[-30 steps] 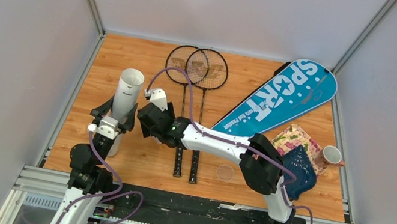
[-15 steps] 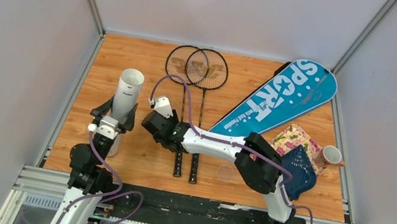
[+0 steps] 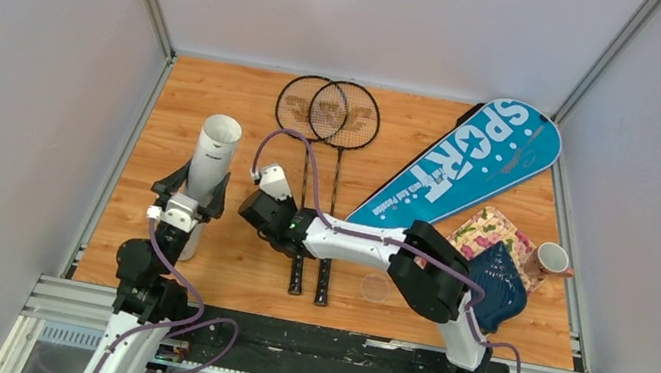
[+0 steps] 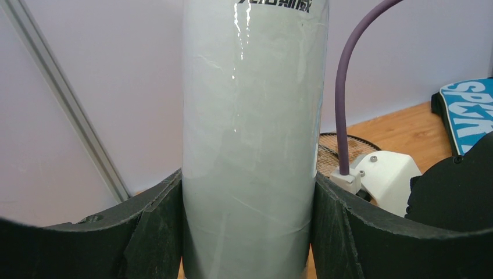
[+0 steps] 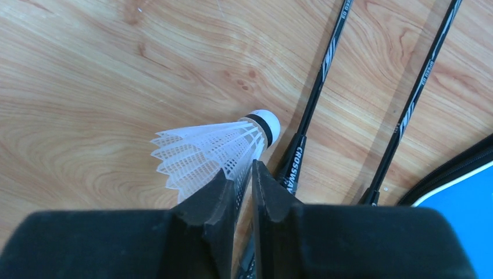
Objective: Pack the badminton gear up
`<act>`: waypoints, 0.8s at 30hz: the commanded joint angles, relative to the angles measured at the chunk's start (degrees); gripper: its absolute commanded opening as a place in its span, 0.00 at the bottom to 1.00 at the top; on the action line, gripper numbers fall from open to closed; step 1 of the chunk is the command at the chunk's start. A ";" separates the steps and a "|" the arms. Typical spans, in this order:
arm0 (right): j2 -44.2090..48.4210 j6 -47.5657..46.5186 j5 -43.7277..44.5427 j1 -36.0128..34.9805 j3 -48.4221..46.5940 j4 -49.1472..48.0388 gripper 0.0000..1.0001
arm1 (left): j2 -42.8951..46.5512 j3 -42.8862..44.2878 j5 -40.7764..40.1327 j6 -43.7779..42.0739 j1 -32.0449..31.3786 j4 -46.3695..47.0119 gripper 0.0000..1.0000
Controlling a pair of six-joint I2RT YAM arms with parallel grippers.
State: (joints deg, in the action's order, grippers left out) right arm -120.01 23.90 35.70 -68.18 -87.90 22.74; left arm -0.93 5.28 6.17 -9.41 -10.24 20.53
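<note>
The left hand point(image 4: 250, 232) is clenched around the long white tube point(image 4: 253, 145). Its two black fingers point(image 4: 157, 232) press on opposite sides of the middle part. The tube stands upright near the left edge of the wooden tabletop point(image 3: 221, 87), with its open mouth facing up.

The right hand point(image 5: 238, 186) is low over the tabletop, just right of the tube, and pinches a white feather shuttlecock point(image 5: 215, 154) by its skirt. The feathers are caught between the fingertips and the rest of the skirt fans out to the left. The shuttlecock lies almost flat on the wood, and its cork tip points at the shaft of the nearer racket, just beside it.

The two black rackets point(image 3: 329, 112) lie side by side with their heads overlapping at the far edge and their handles toward the arms. The right forearm stretches across both shafts, hiding their middles in the top view.

The blue "SPORT" cover point(image 3: 462, 163) lies aslant to the right of the rackets, and its narrow end reaches down beside the right arm. Further right, a floral cloth point(image 3: 486, 231) lies under a dark blue shell-shaped object point(image 3: 498, 281). A mug point(image 3: 550, 259) stands at the right edge. A small clear disc point(image 3: 375, 287) lies near the racket handles, just under the right arm.
</note>
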 commanded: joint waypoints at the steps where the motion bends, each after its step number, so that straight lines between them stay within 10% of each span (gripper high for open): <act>1: 3.90 -1.05 2.88 -0.11 2.02 -3.67 0.13 | -1.53 -0.36 1.38 1.06 0.22 -3.57 0.04; 9: 17.24 -3.33 -3.87 3.84 11.50 -7.27 0.00 | -4.43 -0.27 10.32 1.50 0.22 -2.34 0.04; 19: 43.18 -2.01 -58.95 30.28 18.04 -2.03 0.00 | -9.70 -0.80 31.26 2.99 0.22 1.97 0.04; 24: 48.98 -5.62 -63.73 31.00 11.18 5.46 0.00 | -11.02 -0.53 34.52 2.73 0.22 1.61 0.05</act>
State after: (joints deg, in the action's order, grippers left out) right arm -74.96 20.99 -13.76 -35.73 -70.91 22.63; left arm -10.33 5.32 34.85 -9.43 -10.11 25.61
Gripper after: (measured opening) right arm 0.008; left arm 0.734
